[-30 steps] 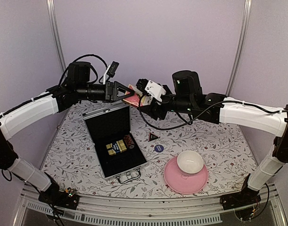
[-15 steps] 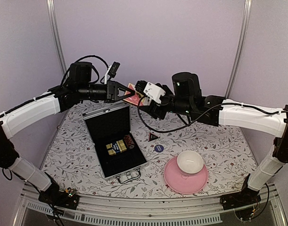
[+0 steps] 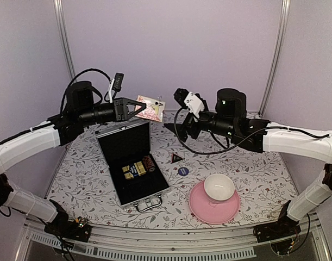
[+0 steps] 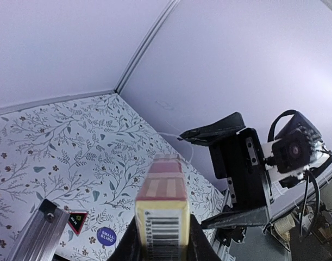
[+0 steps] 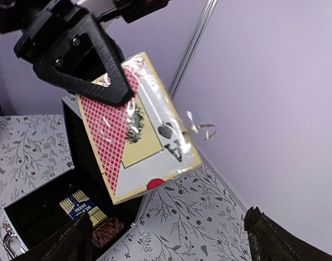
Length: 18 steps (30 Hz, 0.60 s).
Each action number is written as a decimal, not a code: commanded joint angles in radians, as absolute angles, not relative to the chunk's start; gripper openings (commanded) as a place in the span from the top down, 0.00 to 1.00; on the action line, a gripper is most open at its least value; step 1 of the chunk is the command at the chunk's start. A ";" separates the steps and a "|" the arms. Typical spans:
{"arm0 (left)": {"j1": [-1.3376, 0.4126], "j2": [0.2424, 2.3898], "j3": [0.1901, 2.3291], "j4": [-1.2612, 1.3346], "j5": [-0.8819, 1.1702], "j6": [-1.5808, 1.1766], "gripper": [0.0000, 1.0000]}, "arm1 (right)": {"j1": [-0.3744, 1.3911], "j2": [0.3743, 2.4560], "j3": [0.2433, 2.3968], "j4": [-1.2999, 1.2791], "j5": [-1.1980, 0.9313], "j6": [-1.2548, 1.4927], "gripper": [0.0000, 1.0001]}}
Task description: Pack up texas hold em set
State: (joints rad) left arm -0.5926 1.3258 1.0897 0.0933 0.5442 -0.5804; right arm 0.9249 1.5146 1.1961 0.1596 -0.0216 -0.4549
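Red-and-cream card under clear film, the red/pink card box [image 5: 136,128] is up in the air over the back of the table [image 3: 247,163], near the raised lid of the open briefcase [image 3: 155,191] as the top view has it. The left gripper [image 3: 139,106] pinches it across its two broad faces near one end, jaws closed to the pack's thickness, and the rest of the box sticks out free. The pack looks light and stiff, but the film is probably slick and the corners would crush under a hard squeeze. The flat faces, or the long edges of the free end, seem the safest hold. The loose curl of tear strip [image 5: 201,130] is nothing to hold it by. The right gripper [image 4: 195,179] faces the box from a little way off, spread wide and holding nothing. Inside the case, the gold-and-dark card box [image 3: 134,169] and the dark red chip stack [image 3: 149,163] lie on the black lining. The blue round disc [image 3: 182,171] sits on the cloth just right of the case, and nearer the arms the white bowl [image 3: 219,186] stands on the pink plate [image 3: 201,209].
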 commanded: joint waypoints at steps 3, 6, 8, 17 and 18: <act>-0.589 1.212 0.963 0.453 0.408 -0.554 1.00 | 0.769 1.428 1.106 0.443 -0.404 -0.001 0.01; -0.589 1.198 0.919 0.568 0.439 -0.553 1.00 | 0.741 1.476 1.135 0.524 -0.534 0.219 0.02; -0.589 1.192 0.901 0.624 0.472 -0.550 1.00 | 0.741 1.518 1.172 0.561 -0.614 0.319 0.03; -0.592 1.181 0.870 0.713 0.589 -0.533 1.00 | 0.777 1.656 1.316 0.614 -0.786 0.485 0.11; -0.593 1.181 0.868 0.720 0.598 -0.533 1.00 | 0.782 1.668 1.333 0.614 -0.793 0.491 0.12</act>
